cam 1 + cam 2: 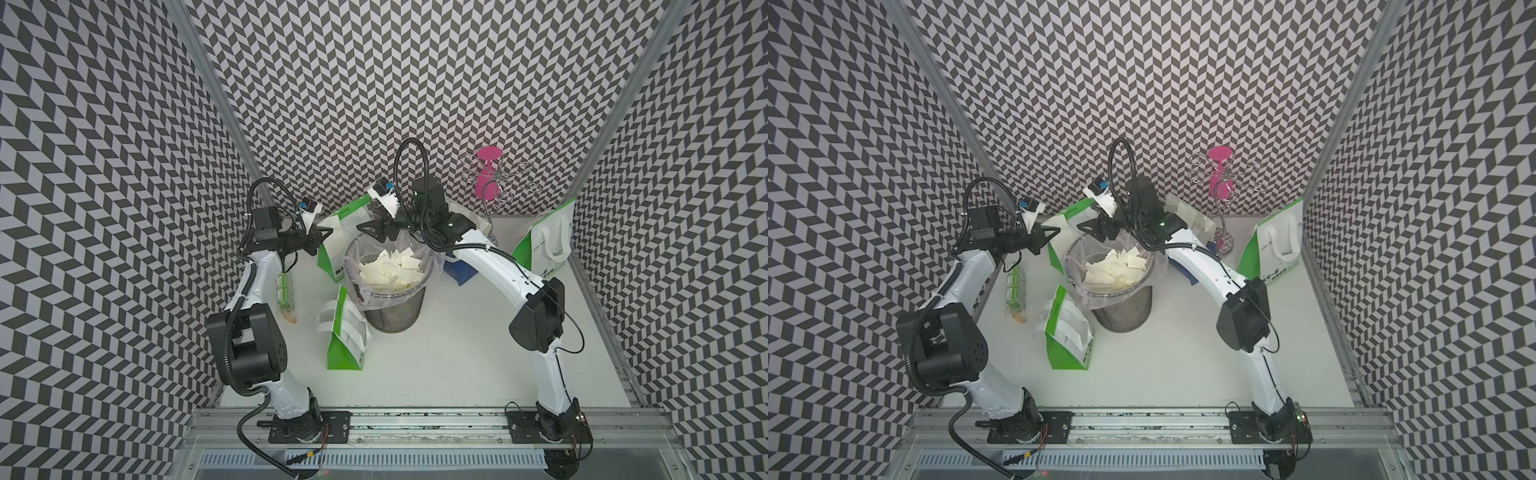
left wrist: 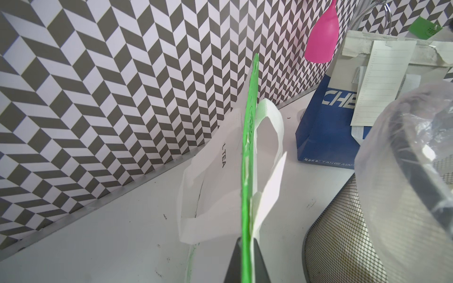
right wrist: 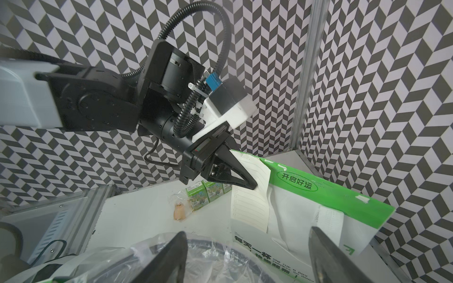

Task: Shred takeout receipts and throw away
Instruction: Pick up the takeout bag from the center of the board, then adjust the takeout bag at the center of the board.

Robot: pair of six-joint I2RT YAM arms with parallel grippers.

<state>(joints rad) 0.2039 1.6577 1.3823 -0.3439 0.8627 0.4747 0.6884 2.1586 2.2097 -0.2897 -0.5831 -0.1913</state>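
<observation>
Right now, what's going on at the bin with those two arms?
The left gripper is shut on the top edge of a green-and-white bag, right at a lined receipt hanging there. The right gripper hangs open over the mesh bin, holding nothing. Torn white scraps already lie in the bin.

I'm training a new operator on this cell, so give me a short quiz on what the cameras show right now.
1. Where do the white scraps lie? A) on the table B) in the bin C) in the blue bag
2. True or false: the right claw grips a receipt.
3. Fill in: the left claw is shut on the top edge of a ____-and-white bag.
Key: 1 B; 2 false, it stands open over the bin; 3 green.
</observation>
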